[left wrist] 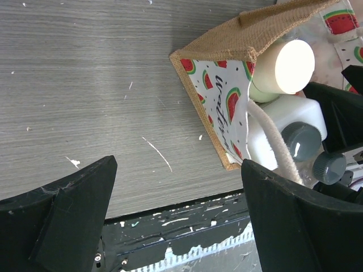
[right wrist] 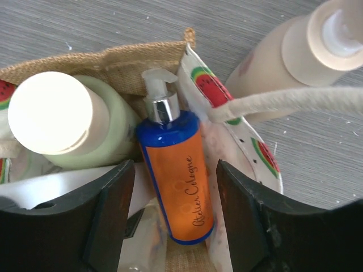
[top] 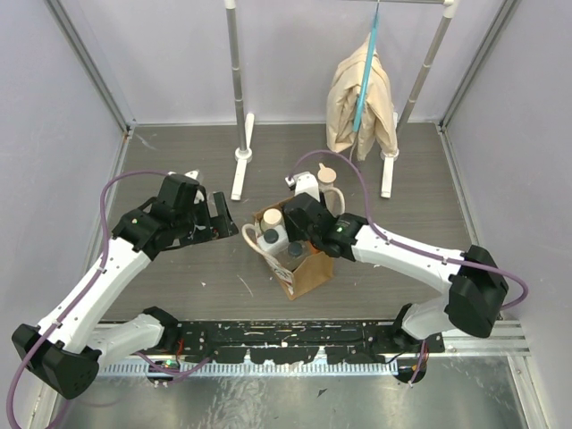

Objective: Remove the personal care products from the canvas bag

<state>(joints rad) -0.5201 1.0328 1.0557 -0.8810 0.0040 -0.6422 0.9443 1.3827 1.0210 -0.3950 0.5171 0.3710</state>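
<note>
The canvas bag (top: 313, 273) stands upright at mid-table, its watermelon-print lining showing in the left wrist view (left wrist: 224, 107). Inside it are a cream-capped pale green bottle (right wrist: 54, 116), a white bottle with a dark grey cap (left wrist: 295, 139) and a blue bottle with an orange label (right wrist: 176, 170). A beige pump-top bottle (top: 328, 183) stands on the table just behind the bag. My right gripper (right wrist: 174, 190) is open inside the bag's mouth, with one finger on each side of the blue bottle and gaps on both sides. My left gripper (left wrist: 178, 221) is open and empty, left of the bag.
A beige cloth on a blue hanger (top: 360, 107) hangs from a rack at the back. The rack's white feet (top: 241, 170) stand behind the bag. A cream bag handle (right wrist: 283, 99) crosses in front of the pump-top bottle. A black rail (top: 295, 344) runs along the near edge.
</note>
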